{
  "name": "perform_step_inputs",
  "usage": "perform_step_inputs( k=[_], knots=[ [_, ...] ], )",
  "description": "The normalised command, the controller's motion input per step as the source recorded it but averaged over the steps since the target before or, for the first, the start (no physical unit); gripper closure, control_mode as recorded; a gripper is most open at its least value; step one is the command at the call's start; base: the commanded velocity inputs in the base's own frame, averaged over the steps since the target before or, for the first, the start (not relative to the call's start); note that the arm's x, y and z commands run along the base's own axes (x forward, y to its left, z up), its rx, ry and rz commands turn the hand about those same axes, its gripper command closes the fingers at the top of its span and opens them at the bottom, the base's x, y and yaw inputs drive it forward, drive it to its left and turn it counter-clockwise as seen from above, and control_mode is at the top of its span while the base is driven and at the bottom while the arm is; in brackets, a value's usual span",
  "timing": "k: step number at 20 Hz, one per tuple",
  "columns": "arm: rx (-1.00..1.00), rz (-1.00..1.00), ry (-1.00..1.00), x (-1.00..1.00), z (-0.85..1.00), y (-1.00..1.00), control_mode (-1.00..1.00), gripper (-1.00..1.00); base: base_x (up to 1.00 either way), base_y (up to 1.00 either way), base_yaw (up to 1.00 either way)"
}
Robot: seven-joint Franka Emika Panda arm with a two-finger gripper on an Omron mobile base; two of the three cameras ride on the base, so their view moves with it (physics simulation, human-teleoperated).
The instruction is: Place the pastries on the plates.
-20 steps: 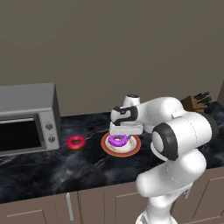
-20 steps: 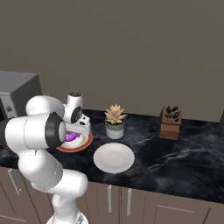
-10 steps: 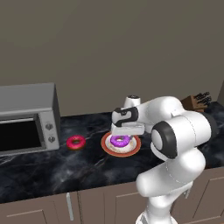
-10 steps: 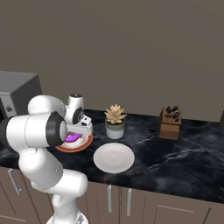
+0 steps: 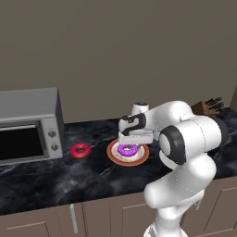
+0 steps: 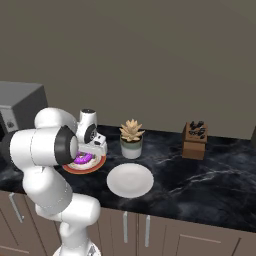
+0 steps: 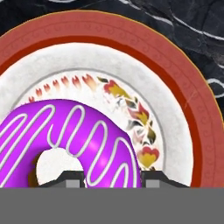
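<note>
The purple-frosted donut (image 7: pixel 78 140) lies on the white centre of the orange-brown rimmed plate (image 7: pixel 192 87), a little off its middle. My gripper (image 7: pixel 113 181) is low over it, the two fingertips pressed against either side of the ring's near part. From the left base the gripper (image 5: pixel 129 141) hangs right over the purple donut (image 5: pixel 127 149) on that plate (image 5: pixel 143 156). The red-pink donut (image 5: pixel 81 150) lies on the dark counter left of the plate, apart from it. The plain white plate (image 6: pixel 130 180) sits bare to the right of the patterned plate (image 6: pixel 95 166).
A grey microwave (image 5: pixel 28 125) stands at the counter's left end, close to the red-pink donut. A potted succulent (image 6: pixel 131 138) is behind the white plate. A wooden knife block (image 6: pixel 195 140) stands further right by the wall.
</note>
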Motion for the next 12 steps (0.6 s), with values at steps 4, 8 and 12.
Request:
perform_step_inputs(
  k=[4, 8, 12],
  knots=[
    [0.0, 0.0, 0.0, 0.0, -0.11, 0.0, -1.0, 1.0, 0.0, 0.0, 0.0],
    [0.0, 0.0, 0.0, 0.0, 0.0, 0.0, -1.0, 1.0, 0.0, 0.0, 0.0],
    [0.0, 0.0, 0.0, 0.0, 0.0, 0.0, -1.0, -1.0, 0.0, 0.0, 0.0]
  ],
)
